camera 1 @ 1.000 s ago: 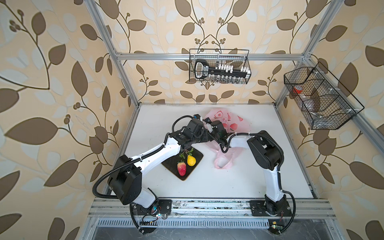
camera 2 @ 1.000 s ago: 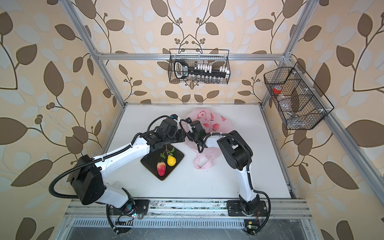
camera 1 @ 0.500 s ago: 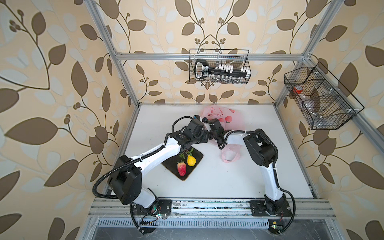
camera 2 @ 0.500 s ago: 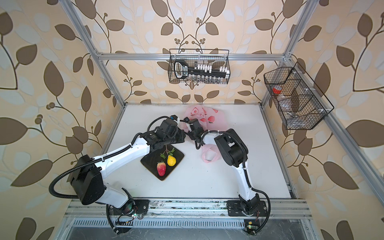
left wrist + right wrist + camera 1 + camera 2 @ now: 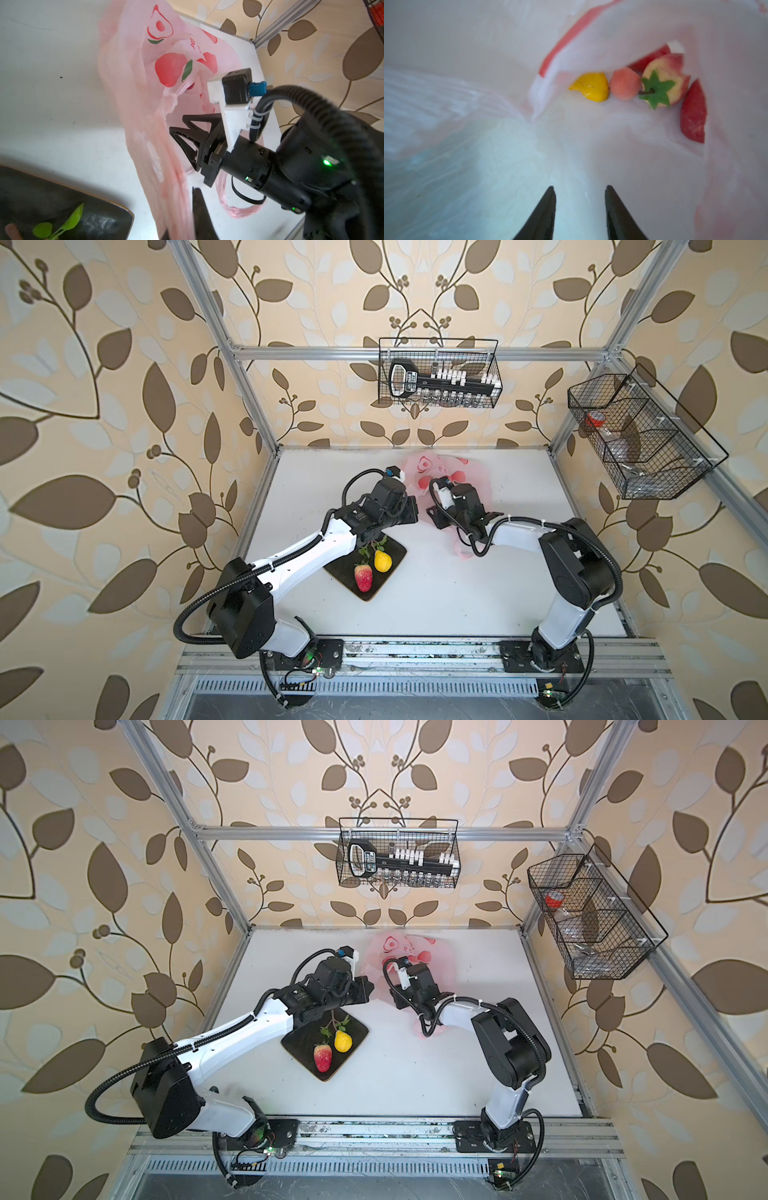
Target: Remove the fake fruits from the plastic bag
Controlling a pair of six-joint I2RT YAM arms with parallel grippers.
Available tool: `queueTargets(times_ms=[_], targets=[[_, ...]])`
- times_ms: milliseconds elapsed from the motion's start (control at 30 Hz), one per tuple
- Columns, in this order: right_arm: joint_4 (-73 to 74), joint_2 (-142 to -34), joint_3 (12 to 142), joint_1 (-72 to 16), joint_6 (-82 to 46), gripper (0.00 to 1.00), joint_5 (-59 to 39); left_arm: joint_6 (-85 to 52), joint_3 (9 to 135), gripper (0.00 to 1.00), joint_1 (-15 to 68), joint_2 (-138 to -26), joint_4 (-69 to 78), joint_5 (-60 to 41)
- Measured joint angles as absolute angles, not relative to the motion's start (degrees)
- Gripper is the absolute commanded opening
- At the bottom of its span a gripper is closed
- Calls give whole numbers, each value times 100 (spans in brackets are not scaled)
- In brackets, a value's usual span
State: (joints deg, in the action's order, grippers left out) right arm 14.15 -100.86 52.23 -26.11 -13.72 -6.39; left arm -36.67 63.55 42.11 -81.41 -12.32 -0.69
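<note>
Fake fruits, in two lots.

- In the plastic bag (image 5: 488, 62), well ahead of the fingertips in the right wrist view: a yellow fruit (image 5: 589, 87) partly behind a fold of film, a small pink peach (image 5: 625, 84) touching it, and a strawberry with green cap (image 5: 664, 83).
- On the dark square mat (image 5: 397, 549): a red strawberry (image 5: 363, 577) beside a lemon (image 5: 382, 561) with a leafy stem. The left arm overhangs the mat's far corner.

Plastic bag (image 5: 419, 466): pink, translucent, at the back of the white table (image 5: 457, 605). It is printed with red peaches and small red characters, too small to read.

Left gripper (image 5: 182, 218): closed, apparently pinching the bag's edge.

Right gripper (image 5: 579, 187): inside the bag's mouth, fingers apart, holding nothing.

Rear wire basket (image 5: 494, 364): holds a black tool (image 5: 405, 383) whose white label is illegible.

Side wire basket (image 5: 665, 472): holds a red-capped item (image 5: 597, 419).
</note>
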Motion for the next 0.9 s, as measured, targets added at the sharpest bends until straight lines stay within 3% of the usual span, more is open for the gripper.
queueTargets(times_ms=[200, 267, 333, 400, 567, 767, 900], targets=[[1564, -9937, 4661, -2383, -2880, 50, -1052, -3922, 5795, 16, 5317, -8058, -1090, 14], [1673, -9922, 4560, -2349, -3341, 51, -1142, -3999, 5660, 31, 5671, -8058, -1096, 45], [1802, -9880, 4421, -2296, -3756, 53, -1205, -4060, 5596, 57, 5940, -8020, -1142, 73], [1914, -9828, 4274, -2200, -4091, 55, -1243, -4110, 5590, 76, 6047, -7896, -1284, 183], [2104, -9756, 4080, -1959, -4617, 59, -1319, -4108, 5590, 99, 5996, -7008, -1708, 694], [2224, -9692, 4066, -1953, -4757, 61, -1404, -4088, 5725, 99, 5983, -6250, -2204, 1428], [2322, -9692, 4014, -1953, -4803, 62, -1481, -4132, 6049, 99, 5535, -6265, -2582, 1673]])
